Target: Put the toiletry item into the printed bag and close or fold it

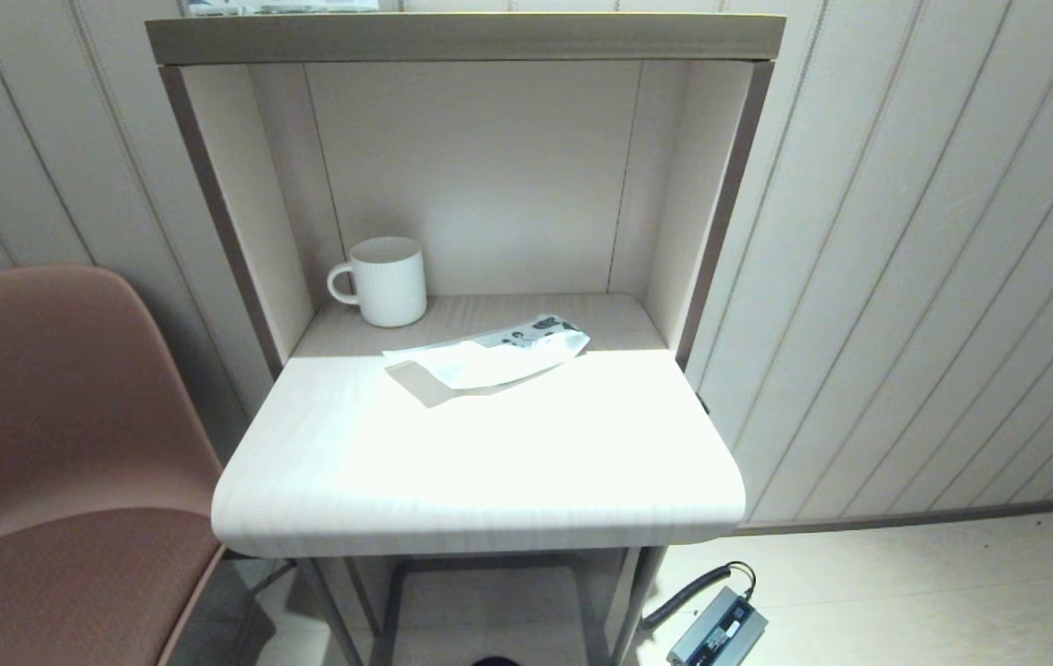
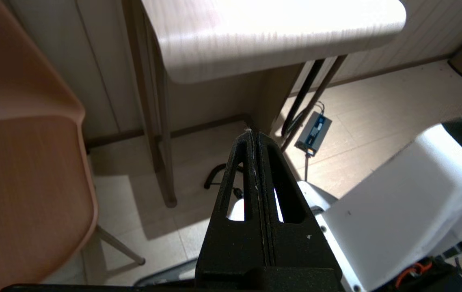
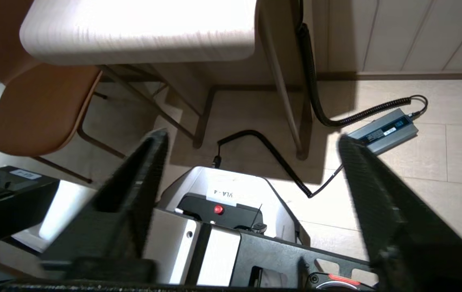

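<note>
Head view, read left to right: a brown chair (image 1: 55, 435) stood just beside the left edge of the pale wood table (image 1: 489, 481). On the table, inside the hutch (image 1: 462, 166), a white ribbed mug (image 1: 385, 280) sat upright near the left inner wall, handle pointing left. To its right and nearer the front, the printed bag (image 1: 489, 356) lay flat across the line where the hutch's shade met the bright part of the top, its dark floral end pointing right and toward the back. Bag and mug were near but apart. The toiletry item could not be made out; whether it lay in the bag could not be told. Mug contents were not visible. On the floor right of the table legs lay a grey power brick (image 1: 716, 634) with a coiled cable (image 3: 275, 156).

Neither arm showed above the table. The rounded front edge and the whole front part of the top carried nothing.

Left wrist view: left gripper (image 2: 254, 136) hung below the table's front edge, over the floor, fingers pressed together on nothing.

Right wrist view: right gripper (image 3: 251, 140) also sat low, before the table legs and above the robot's base (image 3: 223, 194), fingers spread wide, nothing between them.
</note>
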`<state>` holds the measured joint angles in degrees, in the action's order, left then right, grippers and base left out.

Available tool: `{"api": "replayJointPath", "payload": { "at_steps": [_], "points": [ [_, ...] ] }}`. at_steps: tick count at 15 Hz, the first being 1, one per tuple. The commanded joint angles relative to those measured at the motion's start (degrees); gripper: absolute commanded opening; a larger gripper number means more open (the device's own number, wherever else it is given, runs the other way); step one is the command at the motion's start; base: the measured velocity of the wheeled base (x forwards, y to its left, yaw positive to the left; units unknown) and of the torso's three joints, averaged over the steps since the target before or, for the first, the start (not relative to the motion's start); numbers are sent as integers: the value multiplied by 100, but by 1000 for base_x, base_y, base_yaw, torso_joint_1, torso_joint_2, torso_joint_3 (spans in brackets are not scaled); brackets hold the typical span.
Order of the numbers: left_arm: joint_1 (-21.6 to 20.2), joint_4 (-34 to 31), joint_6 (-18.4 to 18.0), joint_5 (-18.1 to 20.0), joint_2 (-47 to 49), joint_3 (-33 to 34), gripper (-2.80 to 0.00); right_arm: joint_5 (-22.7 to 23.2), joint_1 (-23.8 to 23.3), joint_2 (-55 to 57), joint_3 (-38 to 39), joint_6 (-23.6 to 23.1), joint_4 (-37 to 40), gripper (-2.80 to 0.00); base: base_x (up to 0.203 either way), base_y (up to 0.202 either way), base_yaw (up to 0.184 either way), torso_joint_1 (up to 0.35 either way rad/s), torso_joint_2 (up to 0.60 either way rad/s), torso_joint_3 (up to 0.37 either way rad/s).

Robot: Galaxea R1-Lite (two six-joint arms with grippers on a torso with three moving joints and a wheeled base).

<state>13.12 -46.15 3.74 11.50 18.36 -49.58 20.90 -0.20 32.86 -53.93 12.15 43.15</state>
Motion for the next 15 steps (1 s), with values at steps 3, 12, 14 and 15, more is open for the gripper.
{"api": "replayJointPath", "payload": {
  "at_steps": [3, 12, 14, 15],
  "points": [
    [-516, -473, 437, -5, -177, -310, -280, -18, 80, 151, -167, 27, 380, -280, 0, 0, 0, 0, 0, 0],
    [-1116, 14, 307, 503, -479, 618, -280, -366, 227, -333, 232, -576, 825, -280, 0, 0, 0, 0, 0, 0],
    [-1164, 184, 193, 591, -807, 1080, -280, -418, 225, -682, 488, -583, 801, -280, 0, 0, 0, 0, 0, 0],
    [-1210, 312, 26, 617, -1067, 1359, -280, -424, 202, -911, 703, -586, 693, -280, 0, 0, 0, 0, 0, 0]
  ]
}}
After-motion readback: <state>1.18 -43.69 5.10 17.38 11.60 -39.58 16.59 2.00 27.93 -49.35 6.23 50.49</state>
